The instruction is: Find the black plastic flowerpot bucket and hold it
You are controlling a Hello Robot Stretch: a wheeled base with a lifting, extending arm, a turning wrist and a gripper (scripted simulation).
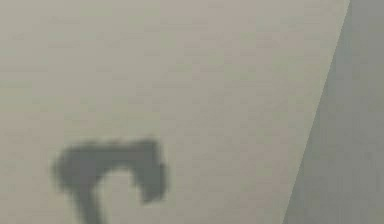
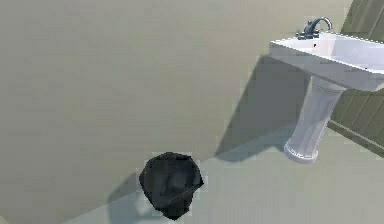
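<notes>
- You cannot tell the hand's state from these views.
- The black bucket (image 2: 172, 185) sits on the floor (image 2: 300, 195) in the arm side view's lower middle, close to the beige wall (image 2: 120, 80).
- Well apart to its right stands a white pedestal sink (image 2: 330, 58) with a tap (image 2: 317, 25); bare floor lies between them.
- The sink's basin is cut off at the right edge; the bucket's rim is hard to make out.
</notes>
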